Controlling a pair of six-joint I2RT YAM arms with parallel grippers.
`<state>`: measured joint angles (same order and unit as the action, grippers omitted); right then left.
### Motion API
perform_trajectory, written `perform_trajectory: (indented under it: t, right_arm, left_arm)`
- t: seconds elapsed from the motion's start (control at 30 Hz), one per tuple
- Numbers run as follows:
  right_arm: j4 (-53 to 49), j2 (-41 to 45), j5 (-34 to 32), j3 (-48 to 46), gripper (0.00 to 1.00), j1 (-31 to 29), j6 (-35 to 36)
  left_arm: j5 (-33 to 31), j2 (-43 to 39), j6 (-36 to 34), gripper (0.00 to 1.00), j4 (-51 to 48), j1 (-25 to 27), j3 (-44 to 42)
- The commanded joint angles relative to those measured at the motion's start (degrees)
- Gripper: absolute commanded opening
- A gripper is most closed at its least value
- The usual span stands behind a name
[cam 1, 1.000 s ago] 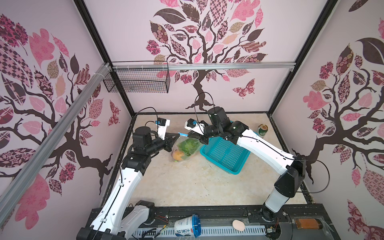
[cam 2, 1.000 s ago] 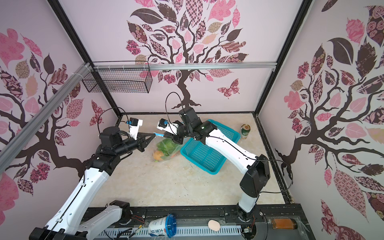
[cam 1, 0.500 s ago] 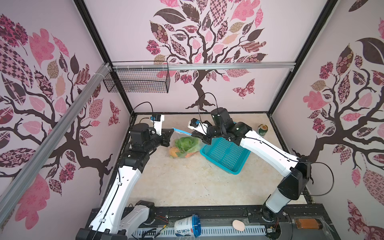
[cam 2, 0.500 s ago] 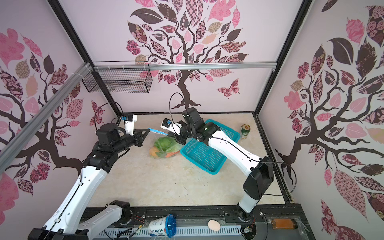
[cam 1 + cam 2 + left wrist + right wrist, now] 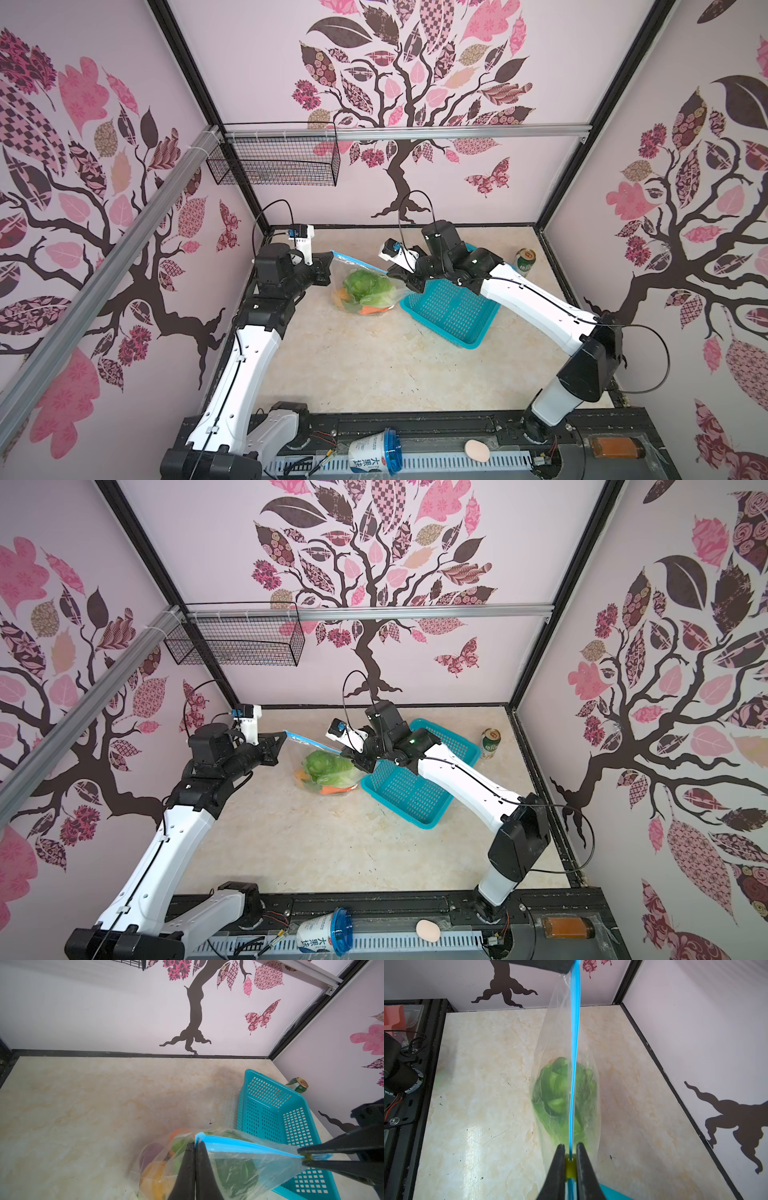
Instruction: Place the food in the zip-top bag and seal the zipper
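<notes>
Right wrist — slider (image 5: 570,1165) in right tool (image 5: 570,1145)

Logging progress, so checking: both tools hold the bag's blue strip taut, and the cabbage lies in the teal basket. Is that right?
No: the cabbage is inside the bag, as the right wrist view shows; the basket looks empty in a top view. The left tool and right tool do hold the strip taut.

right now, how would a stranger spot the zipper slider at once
Find the teal basket right of centre; the clear bag is just left of it. Along its blue zipper strip, the slider sits at the end pinched by the right gripper, the only yellow bit there.
</notes>
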<state>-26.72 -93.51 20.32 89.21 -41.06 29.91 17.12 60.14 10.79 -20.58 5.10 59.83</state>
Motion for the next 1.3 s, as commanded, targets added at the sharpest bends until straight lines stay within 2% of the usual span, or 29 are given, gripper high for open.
perform_trajectory:
  t: [0.0, 0.3, 0.6, 0.87, 0.93, 1.03, 1.07, 1.13, 1.27]
  right_arm:
    - [-4.0, 4.5, -3.3, -2.9, 0.08, 1.1, -2.3]
    - [-0.8, 13.0, -5.7, -12.8, 0.09, 1.8, -5.5]
    - [-2.1, 17.9, -8.2, -18.2, 0.1, 3.3, -6.0]
    - [-2.4, 17.6, -7.7, -17.5, 0.12, 3.6, -6.1]
    - [-1.2, 17.1, -6.2, -16.7, 0.25, 3.6, -6.5]
    - [1.5, 15.9, -3.5, -15.1, 0.6, 3.6, -6.6]
    - [2.4, 15.5, -2.6, -14.4, 0.67, 3.6, -6.8]
    - [3.9, 14.2, 0.1, -12.8, 0.74, 3.6, -7.1]
    - [5.1, 10.6, 7.4, -9.1, 0.78, 2.4, -8.5]
  left_arm:
    - [-5.5, 0.2, 0.6, 0.0, 4.2, -1.5, -1.3]
    - [-5.8, 1.3, 1.3, 0.0, 4.6, -1.9, -1.7]
    - [-4.9, 1.5, 1.7, 0.0, 4.7, -2.0, -1.6]
    - [-4.0, 1.2, 1.7, 0.0, 4.9, -2.0, -1.9]
    - [-2.2, 1.2, 1.8, 0.0, 5.6, -2.0, -2.2]
    - [0.8, 1.3, 2.2, 0.0, 6.8, -2.0, -2.5]
    - [1.4, 1.5, 2.3, 0.0, 6.8, -2.0, -2.5]
    - [1.6, 1.3, 2.5, 0.0, 7.0, -1.9, -2.5]
    - [1.0, 0.7, 2.7, 0.0, 7.1, -2.0, -2.8]
